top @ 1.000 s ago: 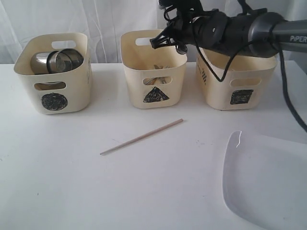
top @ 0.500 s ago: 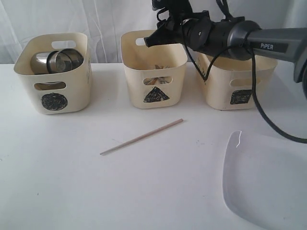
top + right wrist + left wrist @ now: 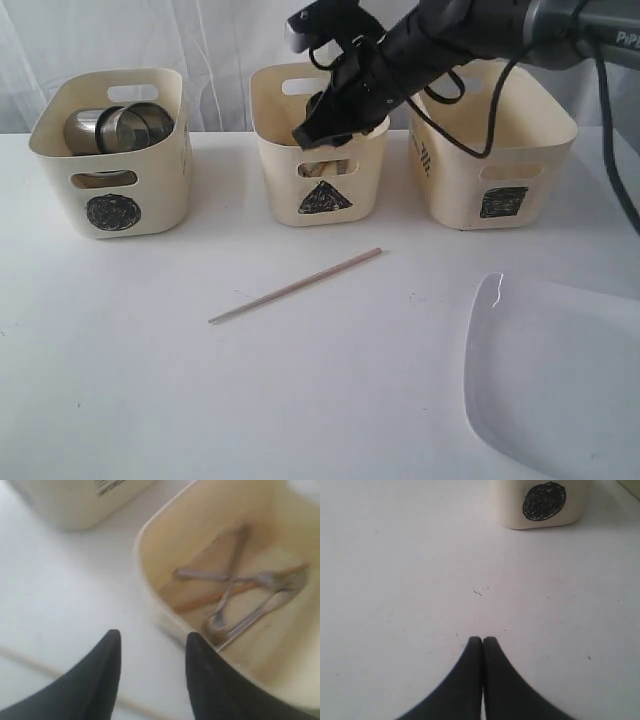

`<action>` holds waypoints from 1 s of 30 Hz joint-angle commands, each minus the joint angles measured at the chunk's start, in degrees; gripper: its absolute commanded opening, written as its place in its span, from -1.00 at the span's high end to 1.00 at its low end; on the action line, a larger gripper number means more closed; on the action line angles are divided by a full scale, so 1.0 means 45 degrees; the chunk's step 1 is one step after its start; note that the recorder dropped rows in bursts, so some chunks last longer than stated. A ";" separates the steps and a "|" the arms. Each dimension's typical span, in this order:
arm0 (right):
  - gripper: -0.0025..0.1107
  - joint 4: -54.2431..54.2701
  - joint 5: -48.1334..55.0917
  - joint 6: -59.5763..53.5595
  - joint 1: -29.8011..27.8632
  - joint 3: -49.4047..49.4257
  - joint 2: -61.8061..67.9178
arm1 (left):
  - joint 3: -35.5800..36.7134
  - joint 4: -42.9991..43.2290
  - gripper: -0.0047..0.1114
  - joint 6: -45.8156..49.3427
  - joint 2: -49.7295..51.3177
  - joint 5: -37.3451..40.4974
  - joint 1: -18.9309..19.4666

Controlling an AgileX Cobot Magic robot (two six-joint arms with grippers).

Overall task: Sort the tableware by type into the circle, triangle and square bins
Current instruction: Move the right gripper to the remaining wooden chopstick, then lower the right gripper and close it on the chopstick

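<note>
- Whereas half a second ago the right gripper (image 3: 316, 130) hung higher, near the back rim of the triangle bin (image 3: 275, 175), the exterior view now has it tipped down over that bin's front rim with nothing showing in it. By my reading a delivery is finished and the arm is turning toward the next piece.
- That piece is probably the loose chopstick (image 3: 296, 286), a thin pale wooden rod lying slantwise on the white table (image 3: 120, 400) just in front of the triangle bin; it has not moved. The plate (image 3: 560, 385), glossy white with rounded corners, lies farther forward and to the bin's right, cut off by the frame edge.
- Left of the triangle bin, the circle bin (image 3: 60, 165) holds shiny steel bowls (image 3: 122, 128) leaning on one another. Right of it stands the square bin (image 3: 455, 195), contents hidden. All three are matte cream plastic tubs with slot handles.
- Left wrist view: the left gripper (image 3: 483, 641) has its fingers pressed together on nothing, low over bare table, with the circle bin (image 3: 507, 507) ahead.
- Right wrist view: the right gripper (image 3: 153, 636) has its dark fingers apart and empty above the triangle bin's (image 3: 145, 575) front rim. Inside, steel cutlery (image 3: 235, 607) lies crossed over a second chopstick (image 3: 220, 596) — so its mate likely belongs there.
</note>
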 commanded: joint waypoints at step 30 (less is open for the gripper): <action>0.25 0.0800 -0.0647 -0.6737 0.1324 0.0371 0.4088 | 0.0029 -0.0100 0.92 -0.0081 -0.0063 -0.0006 -0.0007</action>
